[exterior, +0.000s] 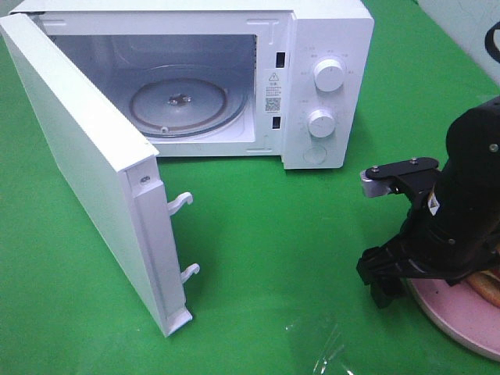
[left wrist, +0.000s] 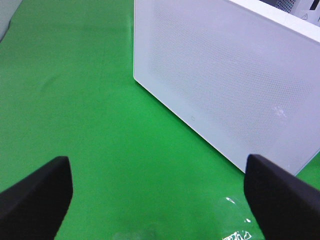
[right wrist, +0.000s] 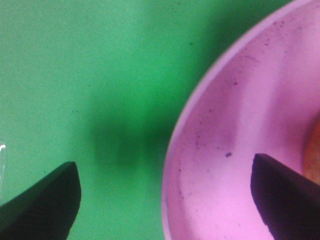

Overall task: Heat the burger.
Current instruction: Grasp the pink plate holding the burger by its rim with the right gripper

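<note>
Exterior high: microwave (exterior: 324, 39) sits at the back of the green mat (exterior: 273, 234). Its door (exterior: 78, 172) is swung wide open and the glass turntable (exterior: 178, 105) shows inside. Upper dial (exterior: 328, 76) and lower dial (exterior: 320, 123) are on the panel at the right.

Burger (exterior: 489, 286) is on the pink plate (exterior: 457, 320) at the front right corner, well apart from the microwave. Only an orange-brown sliver shows, the rest is hidden under the right arm (exterior: 465, 187).

Right wrist: right gripper (right wrist: 165, 200) has its fingers spread wide, pinching nothing. It straddles the plate rim, one tip over the mat and the other over the pink surface. Can't tell if either tip touches. An edge of the burger shows just beside the plate-side finger.

Left wrist: left gripper (left wrist: 160, 197) also has its fingers spread wide, holding nothing. It hangs over bare mat, facing the outer, dot-meshed face of the open door.
</note>
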Tool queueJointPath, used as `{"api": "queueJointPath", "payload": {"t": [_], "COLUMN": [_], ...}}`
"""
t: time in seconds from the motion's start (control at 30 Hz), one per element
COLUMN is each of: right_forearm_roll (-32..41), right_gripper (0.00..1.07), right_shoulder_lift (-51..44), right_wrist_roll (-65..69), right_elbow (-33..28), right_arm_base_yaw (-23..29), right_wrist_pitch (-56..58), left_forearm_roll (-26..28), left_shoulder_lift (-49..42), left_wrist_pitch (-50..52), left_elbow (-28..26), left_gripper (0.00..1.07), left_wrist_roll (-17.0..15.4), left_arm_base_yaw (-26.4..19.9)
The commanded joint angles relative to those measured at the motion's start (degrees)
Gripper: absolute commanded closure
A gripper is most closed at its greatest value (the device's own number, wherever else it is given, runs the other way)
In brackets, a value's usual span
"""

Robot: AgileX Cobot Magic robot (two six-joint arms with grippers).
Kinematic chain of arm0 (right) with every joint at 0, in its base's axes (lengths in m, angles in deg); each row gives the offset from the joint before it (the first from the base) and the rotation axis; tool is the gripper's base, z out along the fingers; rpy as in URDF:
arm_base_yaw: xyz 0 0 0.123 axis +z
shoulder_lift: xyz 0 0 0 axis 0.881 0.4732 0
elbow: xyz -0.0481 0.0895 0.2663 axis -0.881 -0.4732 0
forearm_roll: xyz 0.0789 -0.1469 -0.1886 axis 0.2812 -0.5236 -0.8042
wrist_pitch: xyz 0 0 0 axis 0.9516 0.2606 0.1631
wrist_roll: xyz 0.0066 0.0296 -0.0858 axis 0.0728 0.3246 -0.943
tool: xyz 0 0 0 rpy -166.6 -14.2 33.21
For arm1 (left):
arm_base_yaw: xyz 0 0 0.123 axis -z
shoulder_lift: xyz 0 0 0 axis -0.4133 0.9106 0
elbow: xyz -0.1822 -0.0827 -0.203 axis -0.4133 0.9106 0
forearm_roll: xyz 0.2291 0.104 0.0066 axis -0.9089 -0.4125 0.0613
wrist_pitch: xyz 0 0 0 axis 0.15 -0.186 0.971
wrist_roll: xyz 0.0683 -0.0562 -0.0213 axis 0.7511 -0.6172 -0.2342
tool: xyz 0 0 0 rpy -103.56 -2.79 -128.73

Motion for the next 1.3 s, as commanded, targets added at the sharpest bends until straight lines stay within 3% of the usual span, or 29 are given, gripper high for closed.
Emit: {"api": "queueJointPath", "payload": {"t": [0.03,0.37,0.5,0.57,0.6,0.63,0.67,0.7,0.73,0.77,0.8,0.83,0.87,0.9,1.0,1.07,1.3], "right_forearm_roll": [-0.3,-1.5,-2.0,-2.0,-2.0,-2.5,-2.5,-3.2,-3.2,-3.7,-3.7,-4.2,-4.2,-4.5,-4.5,-4.5,-4.9], "right_gripper": [0.21,0.24,0.30,0.42,0.42,0.51,0.51,0.61,0.61,0.73,0.73,0.84,0.84,0.92,1.03,1.07,1.07], "right_shoulder_lift": [3.7,6.8,6.8,6.8,6.8,6.8,6.8,6.8,6.8,6.8,6.8,6.8,6.8,6.8,6.8,6.8,6.8], "right_wrist_roll": [-0.2,-0.2,-0.2,-0.2,-0.2,-0.2,-0.2,0.1,0.1,0.3,0.3,0.3,0.3,0.3,0.3,0.3,0.3], "right_elbow": [-0.5,-0.5,-0.5,-0.5,-0.5,-0.5,-0.5,-0.5,-0.5,-0.5,-0.5,-0.5,-0.5,-0.5,-0.5,-0.5,-0.5], "right_arm_base_yaw": [-0.3,-0.3,-0.3,-0.3,-0.3,-0.3,-0.3,-0.3,-0.3,-0.3,-0.3,-0.3,-0.3,-0.3,-0.3,-0.3,-0.2], "right_wrist_pitch": [-2.7,-5.2,-5.0,-5.0,-5.0,-4.9,-4.9,-4.9,-4.9,-4.9,-4.9,-4.9,-4.9,-4.8,-4.8,-4.6,-3.2], "left_forearm_roll": [0.6,0.6,0.6,0.6,0.6,0.6,0.6,0.6,0.6,0.6,0.6,0.6,0.6,0.6,0.6,0.6,0.6], "left_shoulder_lift": [-0.7,-0.7,-0.7,-0.7,-0.7,-0.7,-0.7,-0.7,-0.7,-0.7,-0.7,-0.7,-0.7,-0.7,-0.7,-0.7,-0.7], "left_wrist_pitch": [0.5,0.5,0.5,0.5,0.5,0.5,0.5,0.5,0.5,0.5,0.5,0.5,0.5,0.5,0.5,0.5,0.5], "left_elbow": [0.2,0.2,0.2,0.2,0.2,0.2,0.2,0.2,0.2,0.2,0.2,0.2,0.2,0.2,0.2,0.2,0.2], "left_gripper": [0.22,0.22,0.22,0.22,0.22,0.22,0.22,0.22,0.22,0.22,0.22,0.22,0.22,0.22,0.22,0.22,0.22], "left_wrist_roll": [-0.1,-0.1,-0.1,-0.1,-0.1,-0.1,-0.1,-0.1,-0.1,-0.1,-0.1,-0.1,-0.1,-0.1,-0.1,-0.1,-0.1], "left_arm_base_yaw": [-0.2,-0.2,-0.2,-0.2,-0.2,-0.2,-0.2,-0.2,-0.2,-0.2,-0.2,-0.2,-0.2,-0.2,-0.2,-0.2,-0.2]}}
